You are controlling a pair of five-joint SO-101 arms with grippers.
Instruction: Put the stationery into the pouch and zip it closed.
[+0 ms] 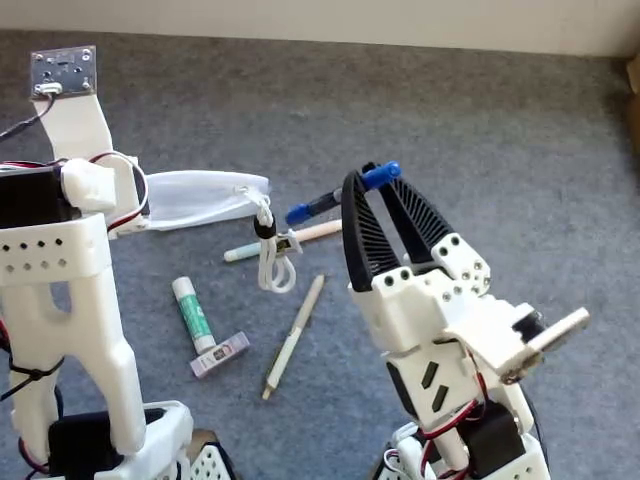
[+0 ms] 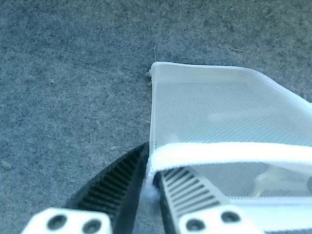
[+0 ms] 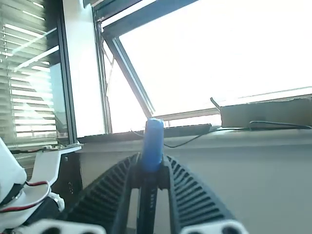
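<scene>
Right gripper [image 1: 372, 183] clamps blue-capped pen [image 1: 318, 206], long axis pointing toward mesh pouch [image 1: 200, 197] beyond its tips, pouch edge pinched in left gripper [image 2: 152, 170]

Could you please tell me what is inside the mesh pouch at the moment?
The pouch looks empty through its see-through mesh. The left gripper, shut on its rim, covers the corner nearest it, so that part cannot be checked. The glue stick lies outside on the carpet.

One mesh pouch [image 1: 205, 197], one blue pen [image 1: 315, 207], two pale pens [image 1: 293, 338], one glue stick [image 1: 190, 312], one small lilac block [image 1: 220, 354].
</scene>
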